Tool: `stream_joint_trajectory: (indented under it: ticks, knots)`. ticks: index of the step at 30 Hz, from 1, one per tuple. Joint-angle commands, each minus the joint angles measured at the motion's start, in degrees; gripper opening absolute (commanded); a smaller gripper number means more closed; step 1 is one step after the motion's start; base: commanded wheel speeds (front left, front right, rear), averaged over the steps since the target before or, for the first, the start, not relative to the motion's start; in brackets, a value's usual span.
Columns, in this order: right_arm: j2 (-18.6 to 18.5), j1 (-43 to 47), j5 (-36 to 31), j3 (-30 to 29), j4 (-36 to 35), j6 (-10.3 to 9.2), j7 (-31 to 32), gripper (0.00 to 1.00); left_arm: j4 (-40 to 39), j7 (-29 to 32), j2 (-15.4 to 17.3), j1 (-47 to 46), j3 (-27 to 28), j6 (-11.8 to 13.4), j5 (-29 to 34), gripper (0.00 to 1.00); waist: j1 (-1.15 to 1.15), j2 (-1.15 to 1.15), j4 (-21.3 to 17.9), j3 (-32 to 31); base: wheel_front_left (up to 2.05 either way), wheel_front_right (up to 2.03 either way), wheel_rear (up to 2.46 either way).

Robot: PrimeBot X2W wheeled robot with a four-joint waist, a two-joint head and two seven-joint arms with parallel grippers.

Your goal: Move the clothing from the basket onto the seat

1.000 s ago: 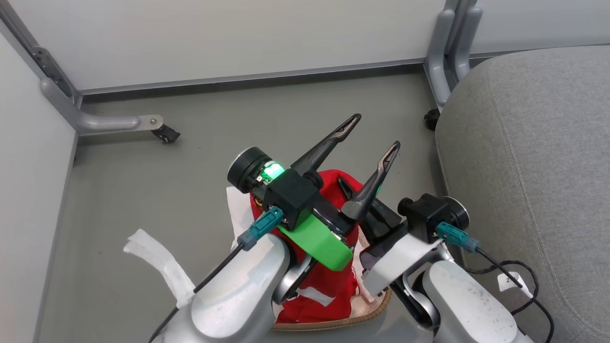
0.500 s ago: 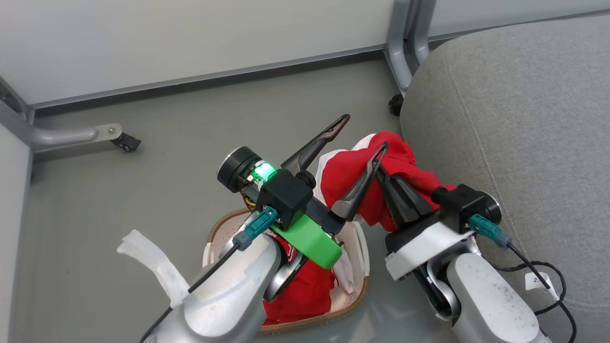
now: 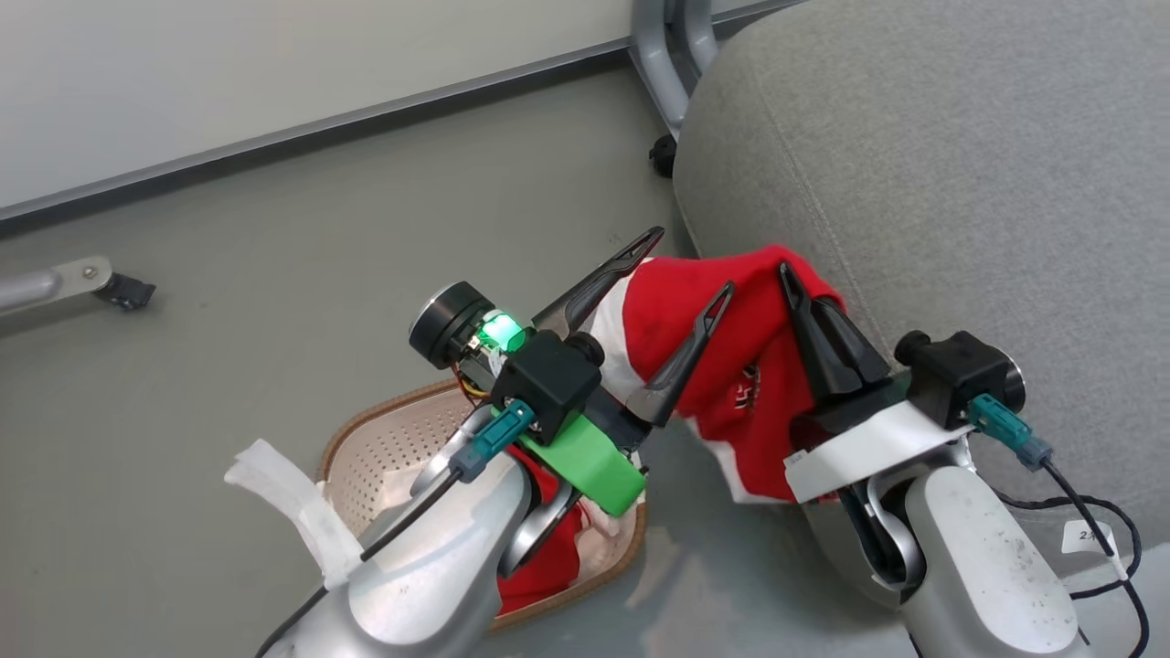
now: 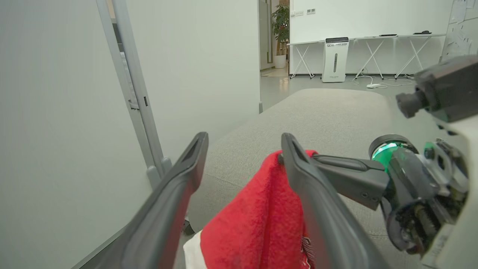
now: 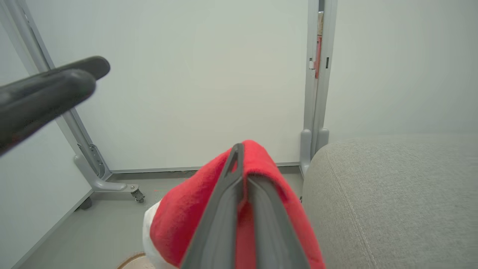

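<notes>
The right gripper [image 3: 788,274], jaws pinched shut on a red garment [image 3: 749,366], holds it high at the edge of the seat [image 3: 914,183], seemingly to clear the basket [image 3: 366,422] (more red cloth [image 3: 539,567] lies inside), while the left gripper [image 3: 693,260] hovers alongside, jaws wide and empty.

From my station I see a smooth grey floor [image 3: 274,274] meeting a pale, plain partition wall [image 3: 228,73], with a dark strip [image 3: 320,128] along its base. A grey metal foot [image 3: 46,283] on a black castor [image 3: 123,292] stands at the left. An upright grey post [image 5: 317,74] joins two panels. Through the gap beyond, I make out white folding tables [image 4: 373,37], a white floor unit [image 4: 335,59] and a potted plant [image 4: 280,26], all evenly lit.
</notes>
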Motion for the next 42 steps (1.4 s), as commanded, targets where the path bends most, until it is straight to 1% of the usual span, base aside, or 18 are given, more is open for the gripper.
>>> stream_joint_trajectory:
  ticks: [1,10,18,24,30,35,39,42]
  knots:
    - [-0.2,0.5,-0.2,-0.5,-0.6,-0.02,-0.1,0.0,0.1,-0.1,0.5,-1.2,0.0,-0.1,0.4,1.0,0.0,0.0,-3.2,1.6,0.0,0.0,0.0]
    - [-0.1,1.4,-0.3,-4.5,-2.7,-0.02,-0.1,0.0,0.5,-0.1,1.0,-2.1,-0.6,-0.5,1.1,1.0,0.0,0.0,-9.2,3.4,0.0,0.0,0.0]
    - [-0.1,2.7,-0.5,-8.8,-3.8,-0.02,-0.1,0.0,1.0,-0.1,1.0,-2.3,-0.9,-0.6,1.3,1.0,0.0,0.0,-11.2,4.0,0.0,0.0,0.0]
    - [-0.1,2.9,-1.1,-11.3,-4.5,-0.02,-0.1,0.0,1.0,-0.1,1.2,-1.9,-1.0,-0.6,1.2,1.0,0.0,0.0,-11.3,3.9,0.0,0.0,0.0]
    - [-0.2,-0.6,-1.8,-13.5,-5.3,-0.02,-0.1,0.0,0.8,-0.1,1.6,-2.2,-0.5,-0.3,1.4,1.0,0.0,0.0,-10.9,4.6,0.0,0.0,0.0]
    - [-0.9,-6.6,-2.7,-16.6,-5.1,-0.02,-0.1,0.0,0.6,-0.1,1.8,-3.2,-0.5,-0.2,1.7,1.0,0.0,0.0,-9.9,6.6,0.0,0.0,0.0]
    - [-2.7,-12.6,-3.2,-19.0,-4.7,-0.02,-0.1,0.0,0.6,0.0,2.0,-4.2,-0.8,-0.3,2.0,1.0,0.0,0.0,-8.6,9.5,0.0,0.0,0.0]
    - [-4.8,-17.4,-3.4,-21.1,-3.9,-0.02,-0.1,0.0,0.6,0.1,2.2,-5.2,-1.0,-0.4,2.2,1.0,0.0,0.0,-7.6,12.0,0.0,0.0,0.0]
